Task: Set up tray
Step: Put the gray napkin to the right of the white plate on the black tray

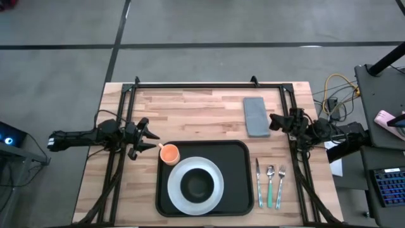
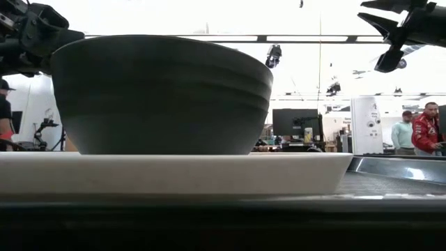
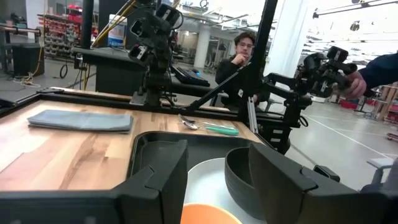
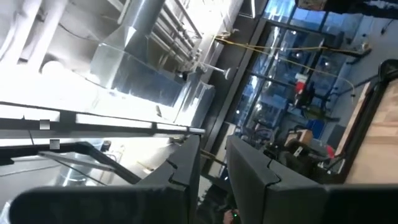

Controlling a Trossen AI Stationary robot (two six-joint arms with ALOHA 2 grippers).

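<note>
The black tray lies at the table's near middle. On it a white plate carries a dark bowl, which fills the low view. An orange cup stands on the tray's far left corner. My left gripper hovers open just left of the cup, which shows low between its fingers in the left wrist view. My right gripper is nearly closed and raised by the right edge of the grey folded napkin, which lies flat on the wood.
A knife, spoon and fork lie side by side on the wood right of the tray. A black frame runs along the table's far and side edges. People stand in the room beyond. Bare wood lies between napkin and left arm.
</note>
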